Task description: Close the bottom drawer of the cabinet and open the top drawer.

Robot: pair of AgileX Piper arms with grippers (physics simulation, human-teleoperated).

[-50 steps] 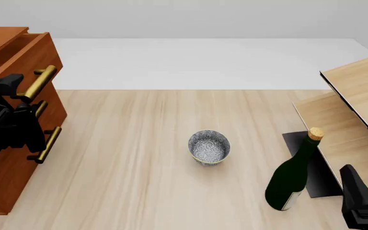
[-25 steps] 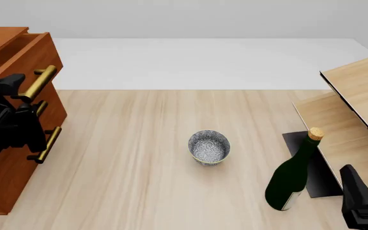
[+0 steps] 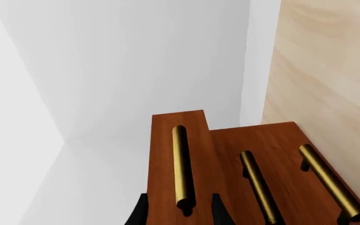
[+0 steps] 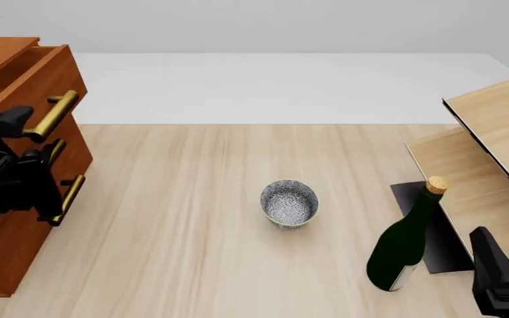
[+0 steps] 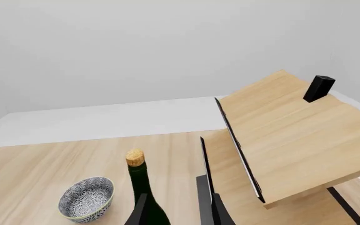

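Tabletop (image 4: 193,232): pale wood, lying under a plain white backdrop.
Cabinet (image 4: 7,238): standing at the far left edge in the front view, three brass handles showing.
Top drawer (image 4: 47,83): sticking out ahead of the two below it, its handle (image 3: 181,166) running between the left jaws in the wrist view.
Bottom drawer (image 3: 305,187): sitting level with the middle drawer front, apparently shut.
Left gripper (image 3: 178,213): hanging at the top handle's end, jaws apart on either side of the bar; contact is too hard to judge.
Right gripper (image 5: 178,211): idling low at the right, jaws slightly apart, gripping nothing.
Bowl (image 4: 289,203): sitting mid-table, well apart from the cabinet.
Bottle (image 4: 405,242): standing upright, corked, just beside the shelf boards (image 4: 493,152).
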